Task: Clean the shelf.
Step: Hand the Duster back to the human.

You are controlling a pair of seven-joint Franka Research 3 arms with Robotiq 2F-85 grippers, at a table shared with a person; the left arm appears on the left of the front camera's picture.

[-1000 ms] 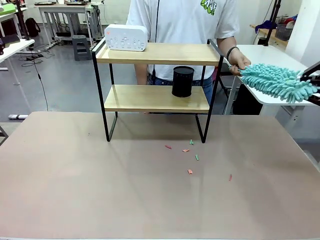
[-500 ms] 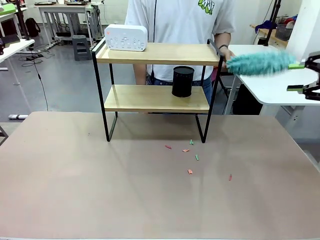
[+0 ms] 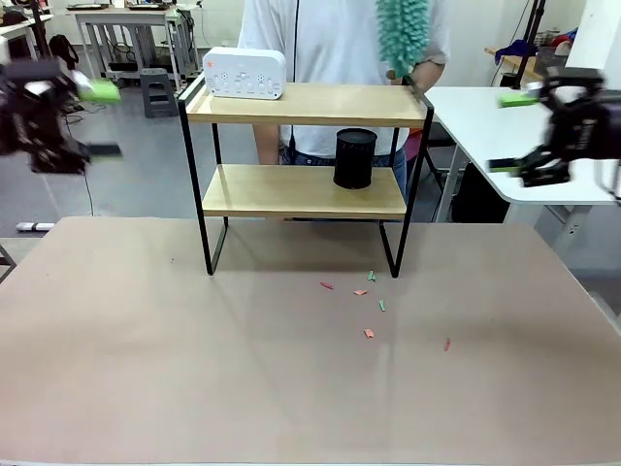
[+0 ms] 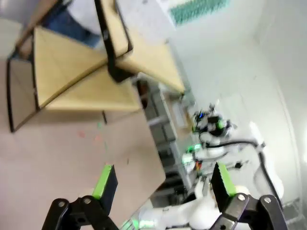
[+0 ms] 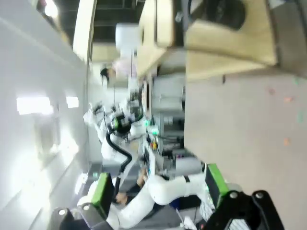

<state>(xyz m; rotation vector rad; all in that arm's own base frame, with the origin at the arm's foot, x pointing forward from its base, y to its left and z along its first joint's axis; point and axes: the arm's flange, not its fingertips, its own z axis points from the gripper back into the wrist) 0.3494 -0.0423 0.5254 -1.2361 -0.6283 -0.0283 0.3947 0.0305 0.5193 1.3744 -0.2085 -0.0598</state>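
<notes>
Centrally, at the far edge of the brown table (image 3: 291, 388), stands the shelf (image 3: 306, 184), a two-tier rack of light wooden boards in a thin black frame, all four legs on the tabletop. Its upper board carries a white device (image 3: 245, 73) at the left end; its lower board carries a black cylindrical cup (image 3: 354, 158), right of centre. Small red and green scraps (image 3: 369, 291) lie scattered on the table just in front of the shelf's right front leg. Behind the shelf stands a person in a white shirt (image 3: 340, 39), whose hand (image 3: 412, 80) is near the top board's right end and holds a teal fluffy duster (image 3: 403, 34) upright above it.

Left gripper (image 3: 92, 121): raised at the left edge, well apart from the shelf, motion-blurred; in the left wrist view (image 4: 163, 184) its green-padded fingers stand wide apart with nothing between them, and the shelf (image 4: 86, 72) appears tilted beyond them.

Right gripper (image 3: 514, 131): raised at the right side over a white side table (image 3: 485, 126), also blurred; in the right wrist view (image 5: 158, 189) its fingers are likewise spread wide and empty, with the shelf (image 5: 211, 43) ahead.
</notes>
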